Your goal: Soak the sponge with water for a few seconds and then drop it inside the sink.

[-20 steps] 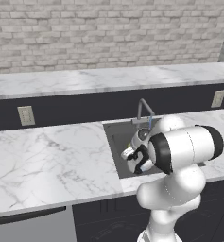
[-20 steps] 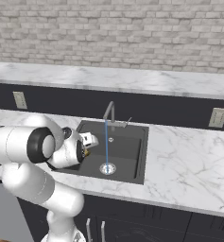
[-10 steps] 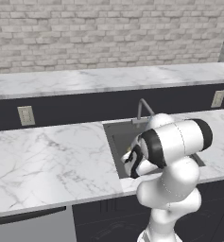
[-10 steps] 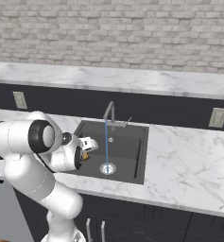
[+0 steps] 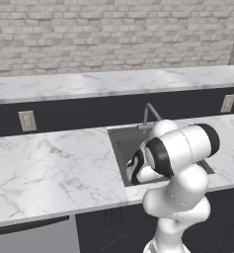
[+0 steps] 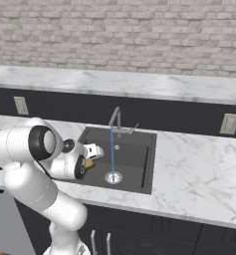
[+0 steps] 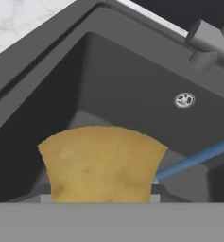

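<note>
Sink [image 6: 139, 144] is reached, water [image 6: 112, 149] is running from faucet [image 6: 115, 117] to drain [image 6: 113, 177]. Sponge [image 7: 103, 163] is clamped in the fingers [image 6: 91, 160] over basin's left part, just beside the stream, not under it, so soak & drop are judged as left. Vs half a sec ago, arm has barely moved, sponge is about as far from the stream.
</note>
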Controlling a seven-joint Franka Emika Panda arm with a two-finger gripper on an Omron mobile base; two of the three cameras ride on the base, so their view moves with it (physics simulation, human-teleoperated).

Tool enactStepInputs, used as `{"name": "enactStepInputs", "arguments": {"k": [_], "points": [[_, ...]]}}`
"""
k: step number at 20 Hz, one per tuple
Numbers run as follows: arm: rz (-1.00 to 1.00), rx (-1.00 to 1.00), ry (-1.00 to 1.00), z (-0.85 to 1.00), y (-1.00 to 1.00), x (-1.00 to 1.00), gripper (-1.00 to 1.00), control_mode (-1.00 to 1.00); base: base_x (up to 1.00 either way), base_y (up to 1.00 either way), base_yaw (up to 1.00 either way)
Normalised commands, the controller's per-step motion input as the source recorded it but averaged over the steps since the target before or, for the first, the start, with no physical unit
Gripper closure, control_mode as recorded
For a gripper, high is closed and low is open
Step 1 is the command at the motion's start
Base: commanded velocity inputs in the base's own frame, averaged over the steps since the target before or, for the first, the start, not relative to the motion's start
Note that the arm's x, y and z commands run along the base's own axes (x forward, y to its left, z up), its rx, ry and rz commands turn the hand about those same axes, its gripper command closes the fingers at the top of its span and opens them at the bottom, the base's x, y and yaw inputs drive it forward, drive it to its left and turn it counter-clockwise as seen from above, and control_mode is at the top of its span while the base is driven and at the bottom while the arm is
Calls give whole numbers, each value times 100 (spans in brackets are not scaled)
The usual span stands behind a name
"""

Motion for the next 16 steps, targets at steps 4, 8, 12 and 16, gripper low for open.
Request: {"name": "enactStepInputs", "arguments": {"k": [4, 8, 12, 16], "points": [[-1, 0, -4, 0, -38, 0, 100, -100, 0, 0, 0], [0, 2, 0, -4, -30, 0, 100, -100, 0, 0, 0], [0, 5, 0, -16, -18, -2, 100, -100, 0, 0, 0], [0, 5, 0, -9, -1, -10, 100, -100, 0, 0, 0]]}}
